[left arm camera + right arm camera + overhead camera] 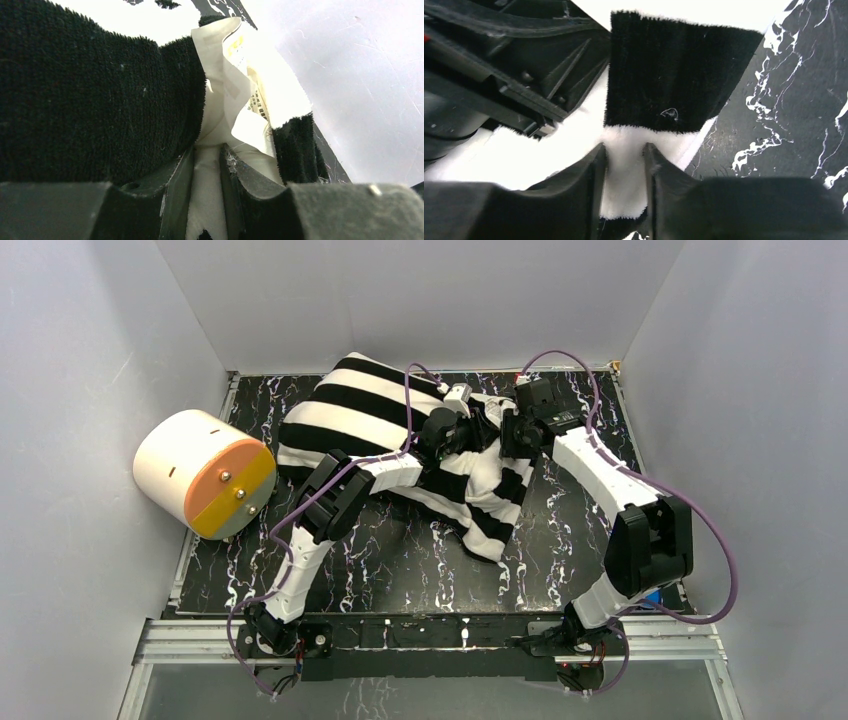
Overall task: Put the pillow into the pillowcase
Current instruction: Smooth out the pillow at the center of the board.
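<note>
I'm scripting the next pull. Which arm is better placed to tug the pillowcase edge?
Right, probably: the right fingers have the white stripe at the pillowcase edge between them; the left fingers are part open around smooth labelled white fabric, likely the pillow.

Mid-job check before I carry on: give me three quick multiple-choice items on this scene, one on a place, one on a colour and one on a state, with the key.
1. Where is the cream cylinder?
A) at the left edge of the table
B) between the arm bases
C) in the far right corner

2. The stripes of the pillowcase are:
A) red and white
B) black and white
C) blue and grey

3. The left gripper is:
A) wide open over bare tabletop
B) part open around smooth white fabric with a printed label
C) holding the cylinder

Key:
1 A, since the top view shows it beside the left wall.
2 B, since broad black and white bands show in the top view.
3 B, since its wrist view shows white cloth between the part-open fingers.
</note>
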